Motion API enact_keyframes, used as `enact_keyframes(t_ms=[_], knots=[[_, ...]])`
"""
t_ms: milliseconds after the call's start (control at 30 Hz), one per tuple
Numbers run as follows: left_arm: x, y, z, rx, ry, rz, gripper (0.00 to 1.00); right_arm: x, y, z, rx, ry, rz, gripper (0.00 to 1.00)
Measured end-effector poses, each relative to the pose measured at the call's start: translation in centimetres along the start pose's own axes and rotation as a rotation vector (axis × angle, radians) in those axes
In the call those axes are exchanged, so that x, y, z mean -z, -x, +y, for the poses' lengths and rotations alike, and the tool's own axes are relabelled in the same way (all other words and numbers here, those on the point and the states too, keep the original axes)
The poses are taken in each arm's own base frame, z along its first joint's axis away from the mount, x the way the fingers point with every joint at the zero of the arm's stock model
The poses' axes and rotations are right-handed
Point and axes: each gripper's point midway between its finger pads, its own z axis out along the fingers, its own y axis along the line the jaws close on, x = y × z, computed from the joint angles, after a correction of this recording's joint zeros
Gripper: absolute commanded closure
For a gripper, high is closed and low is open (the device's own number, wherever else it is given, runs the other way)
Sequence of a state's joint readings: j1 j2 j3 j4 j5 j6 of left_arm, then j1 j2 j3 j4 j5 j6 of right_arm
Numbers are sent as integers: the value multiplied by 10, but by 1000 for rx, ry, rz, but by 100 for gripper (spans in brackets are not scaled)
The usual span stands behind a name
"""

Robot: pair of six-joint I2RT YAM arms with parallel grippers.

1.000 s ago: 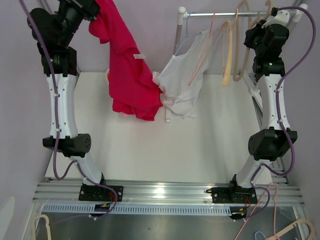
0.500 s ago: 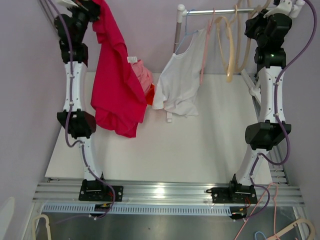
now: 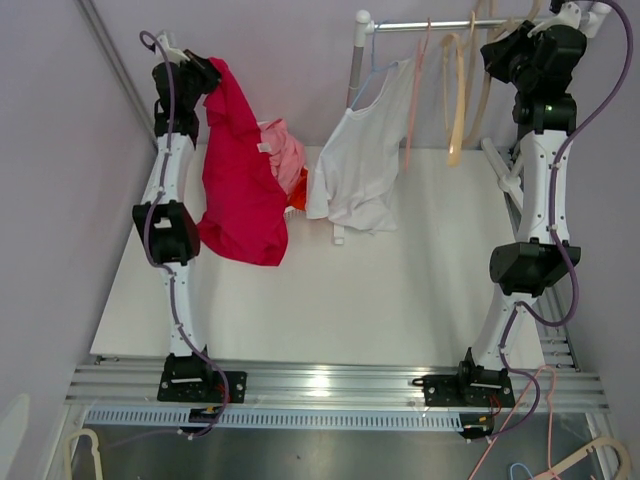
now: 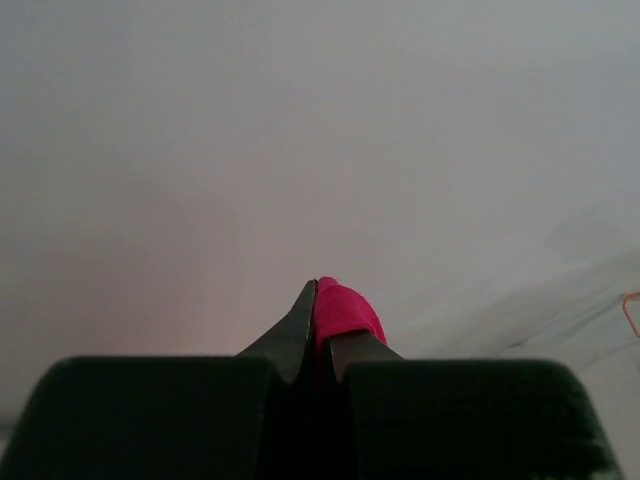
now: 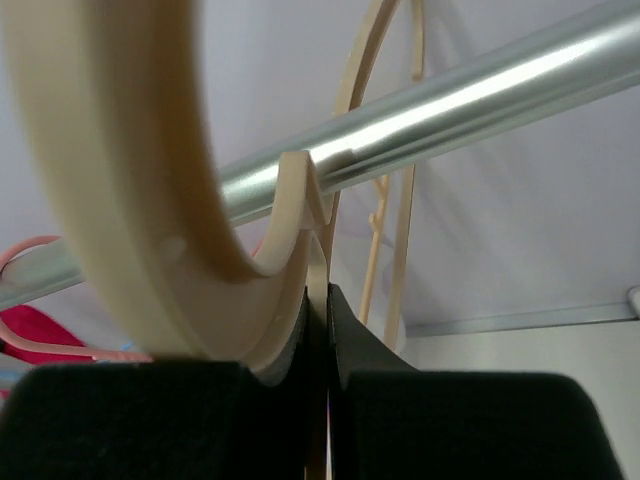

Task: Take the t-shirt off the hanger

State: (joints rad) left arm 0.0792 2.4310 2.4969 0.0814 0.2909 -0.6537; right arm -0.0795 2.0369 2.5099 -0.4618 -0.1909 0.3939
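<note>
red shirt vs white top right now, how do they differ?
Colour: the red shirt is bright red, the white top white. Support: the red shirt hangs pinched in the left gripper; the white top hangs on a blue hanger on the rail. Place: the red shirt is far left, the white top nearer the middle. Both droop toward the table.
</note>
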Motion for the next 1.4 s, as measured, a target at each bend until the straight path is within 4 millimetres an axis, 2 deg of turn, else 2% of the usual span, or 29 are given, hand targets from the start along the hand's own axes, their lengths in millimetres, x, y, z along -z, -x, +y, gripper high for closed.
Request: enact_keyframes(t_ms=[100, 200, 367, 467, 533, 600, 700, 800, 867, 900, 933, 967, 1000, 1067, 1100, 1133, 1200, 1233, 1267, 1333, 1400], knots=[[-3, -18, -5, 7, -10, 25, 99, 0, -6, -1, -68, 28, 34, 100], [-7, -47, -13, 22, -14, 74, 99, 3, -4, -3, -140, 56, 55, 100], [-14, -115, -31, 49, -20, 195, 99, 8, -2, -23, -228, 23, 81, 100], [-10, -160, -31, 76, 12, 290, 99, 9, -10, -26, -262, 19, 117, 100], [-5, -182, -26, 89, 42, 344, 99, 10, -18, -27, -275, 15, 147, 100], [-1, -195, -19, 99, 68, 377, 99, 10, -25, -28, -281, 9, 171, 100], [2, -198, -9, 108, 104, 390, 97, 9, -32, -29, -276, 3, 187, 100], [4, -198, 0, 116, 136, 395, 89, 10, -35, -30, -277, 0, 199, 100], [6, -201, 7, 131, 169, 407, 80, 10, -35, -28, -280, 8, 205, 100], [9, -205, 11, 143, 189, 418, 71, 9, -35, -28, -281, 12, 208, 100], [11, -208, 15, 153, 207, 429, 66, 9, -36, -27, -283, 13, 213, 100], [13, -213, 20, 168, 227, 440, 59, 9, -38, -28, -283, 15, 218, 100], [16, -217, 25, 181, 248, 450, 42, 9, -40, -28, -283, 16, 224, 100], [23, -230, 35, 217, 288, 479, 20, 8, -43, -30, -272, 16, 232, 100], [26, -237, 40, 230, 304, 492, 6, 8, -45, -31, -266, 14, 235, 100], [30, -244, 45, 238, 319, 506, 1, 8, -46, -32, -258, 11, 236, 100], [40, -260, 56, 263, 358, 535, 1, 9, -48, -33, -232, 4, 237, 95], [44, -266, 60, 267, 370, 547, 0, 10, -49, -33, -220, 0, 238, 84], [48, -271, 64, 269, 383, 559, 1, 11, -50, -32, -208, -4, 239, 77], [53, -273, 66, 269, 393, 567, 0, 14, -56, -34, -197, -23, 256, 69], [54, -265, 61, 263, 393, 561, 1, 16, -71, -39, -189, -60, 294, 59]])
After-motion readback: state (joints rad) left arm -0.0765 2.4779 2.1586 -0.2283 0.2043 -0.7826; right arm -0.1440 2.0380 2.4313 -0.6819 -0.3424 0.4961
